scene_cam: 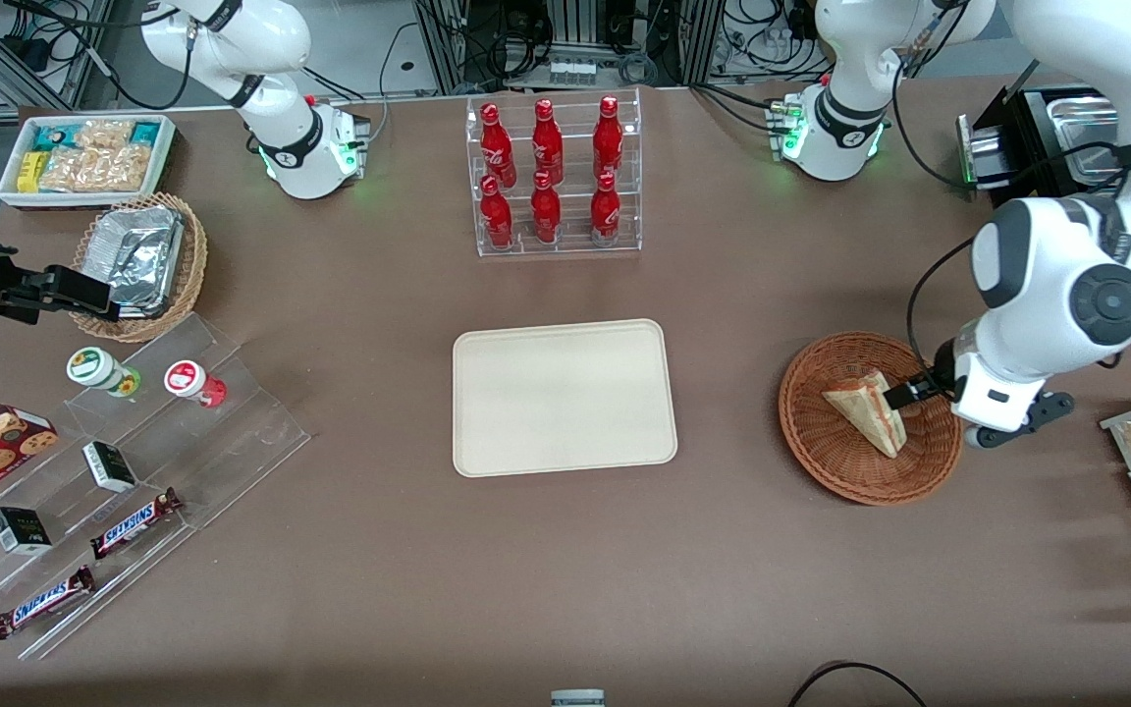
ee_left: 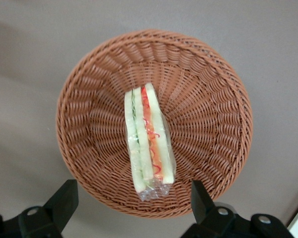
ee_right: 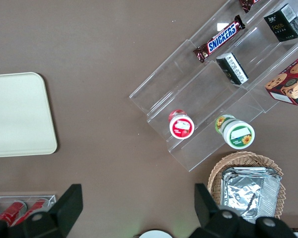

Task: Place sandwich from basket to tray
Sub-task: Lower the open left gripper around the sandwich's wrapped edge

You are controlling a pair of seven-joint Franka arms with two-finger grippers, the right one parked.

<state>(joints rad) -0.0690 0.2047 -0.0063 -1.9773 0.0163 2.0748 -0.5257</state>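
So, seen from the front, the sandwich (scene_cam: 868,410) lies in the basket (scene_cam: 826,447) toward the working arm's end of the worktop (scene_cam: 565,550), with the tool (scene_cam: 904,391) at its right edge. Bare worktop lies between basket and tray (scene_cam: 563,396). From the left wrist, the tool's fingers (ee_left: 64,197) are spread wide apart, gripping nothing, over the basket rim. Red and green stripes run along the wrapped bread.
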